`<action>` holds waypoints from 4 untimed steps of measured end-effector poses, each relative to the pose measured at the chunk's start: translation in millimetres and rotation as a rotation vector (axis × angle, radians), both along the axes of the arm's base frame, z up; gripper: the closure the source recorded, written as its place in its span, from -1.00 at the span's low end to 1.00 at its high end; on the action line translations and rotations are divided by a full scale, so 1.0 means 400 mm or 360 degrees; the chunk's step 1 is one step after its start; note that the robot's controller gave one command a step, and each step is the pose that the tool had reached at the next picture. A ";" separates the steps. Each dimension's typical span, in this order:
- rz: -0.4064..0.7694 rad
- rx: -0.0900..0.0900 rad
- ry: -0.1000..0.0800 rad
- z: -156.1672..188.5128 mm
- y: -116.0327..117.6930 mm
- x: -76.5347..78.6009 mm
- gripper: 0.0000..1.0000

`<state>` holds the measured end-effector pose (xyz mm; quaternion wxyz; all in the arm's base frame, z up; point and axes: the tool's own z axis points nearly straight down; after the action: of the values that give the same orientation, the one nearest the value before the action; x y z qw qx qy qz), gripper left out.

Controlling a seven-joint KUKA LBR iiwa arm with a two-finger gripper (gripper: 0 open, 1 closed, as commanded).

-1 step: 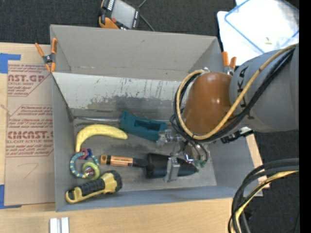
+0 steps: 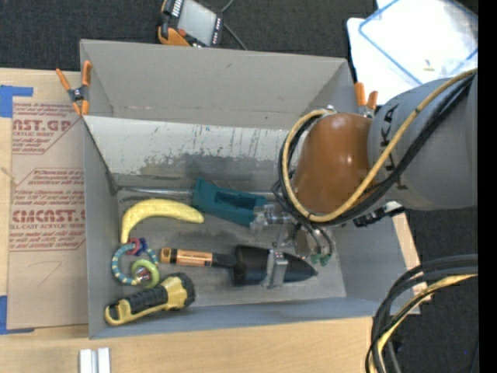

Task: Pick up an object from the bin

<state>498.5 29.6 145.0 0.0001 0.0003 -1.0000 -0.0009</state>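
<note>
Banana [image 2: 159, 210], teal tool [image 2: 223, 200], yellow torch [image 2: 155, 297]

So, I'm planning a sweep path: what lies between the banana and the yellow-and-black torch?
In the camera view, a colourful ring toy and the handle end of an orange-handled tool lie between the banana and the torch.

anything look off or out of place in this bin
Nothing stands out. The banana, teal tool, yellow flashlight and ring toy lie loose on the bin floor, none spilled; the gripper is over a black tool.

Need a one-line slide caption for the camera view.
KUKA arm's end effector low over a black cone-shaped object in the grey metal bin, yellow toy banana at left.
</note>
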 end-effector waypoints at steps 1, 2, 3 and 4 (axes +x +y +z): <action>-0.0263 0.0003 -0.0003 -0.189 -0.022 -0.031 -1.00; -0.0169 0.0000 -0.0011 -0.186 0.031 -0.032 -1.00; -0.0251 0.0004 -0.0006 -0.187 -0.014 -0.030 -1.00; -0.0181 0.0002 -0.0014 -0.186 0.025 -0.030 -1.00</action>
<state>486.4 39.8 70.6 -0.0045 -0.0566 -0.9984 -0.0015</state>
